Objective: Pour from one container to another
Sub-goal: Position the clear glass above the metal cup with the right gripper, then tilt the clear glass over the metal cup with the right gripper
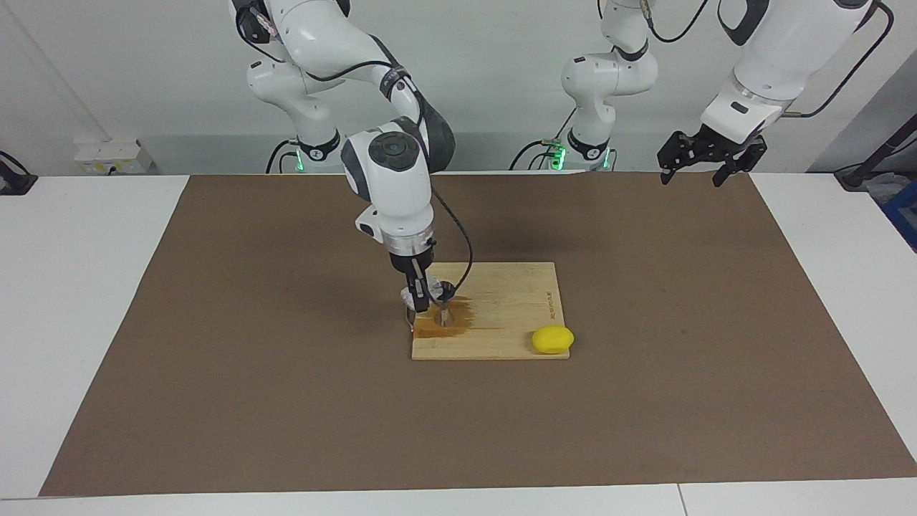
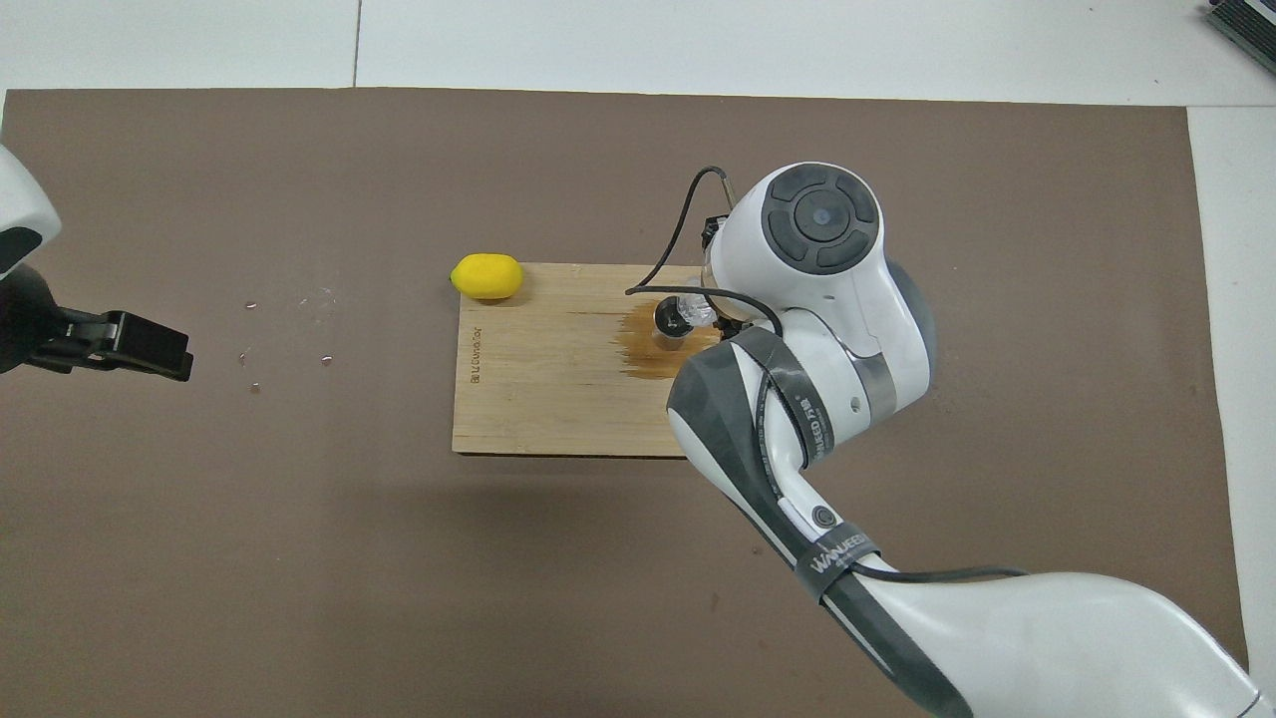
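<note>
A small steel jigger (image 1: pixel 445 313) (image 2: pixel 668 320) stands upright on a wooden board (image 1: pixel 501 294) (image 2: pixel 558 399), in a brown wet stain (image 2: pixel 648 357). My right gripper (image 1: pixel 418 299) comes down from above at the board's edge toward the right arm's end, shut on a small clear cup (image 1: pixel 428 289) (image 2: pixel 700 311). The cup is tipped sideways, its mouth against the jigger's rim. In the overhead view the right wrist hides most of the gripper. My left gripper (image 1: pixel 692 176) (image 2: pixel 150 349) waits open in the air over the mat's edge at the left arm's end.
A yellow lemon (image 1: pixel 552 339) (image 2: pixel 485 276) lies at the board's corner farthest from the robots, toward the left arm's end. A few small droplets (image 2: pixel 289 344) dot the brown mat (image 1: pixel 286 401) between board and left gripper.
</note>
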